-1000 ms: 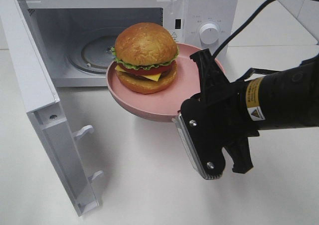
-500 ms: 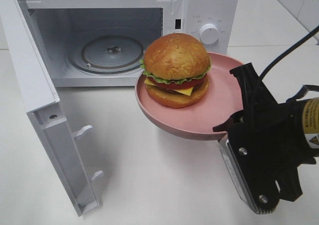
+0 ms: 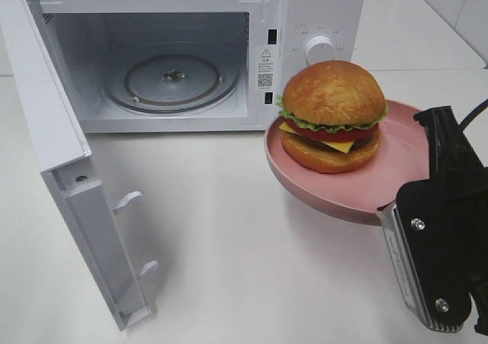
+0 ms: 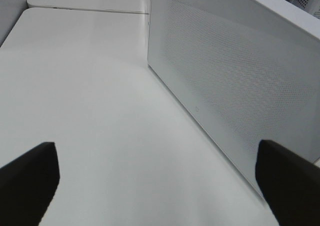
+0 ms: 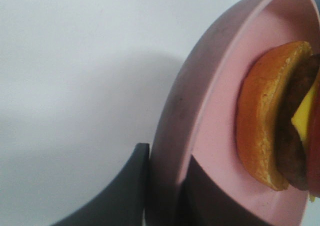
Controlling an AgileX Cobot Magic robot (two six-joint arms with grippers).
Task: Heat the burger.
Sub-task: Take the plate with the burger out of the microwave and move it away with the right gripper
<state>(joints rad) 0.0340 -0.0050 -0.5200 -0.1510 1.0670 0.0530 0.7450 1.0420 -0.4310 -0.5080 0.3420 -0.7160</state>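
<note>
- Left gripper (image 4: 150, 186): jaws stood wide apart, holding nothing, over bare table (image 3: 229, 268) beside the perforated outer face of the microwave door (image 4: 235, 85).
- Microwave (image 3: 175, 54): well off to the left of my right gripper, door swung fully open, glass turntable (image 3: 171, 81) bare.
- Pink plate (image 3: 358, 188): raised off the table, rim pinched between my right gripper's (image 5: 162, 186) jaws, one finger under, one on the inner face.
- Burger (image 3: 333, 115): sat on the plate just beyond my right fingertips, level with the control panel, outside the cavity.
- Handling judgement: stacked layers looked loose and top-heavy, bun glossy; likely to slide if the plate tilts. Hold by the stiff plate rim, not the bun.
- Obstruction judgement: the cavity's right frame and control dial (image 3: 319, 48) stood between plate and turntable; the open door bounded the far left.
</note>
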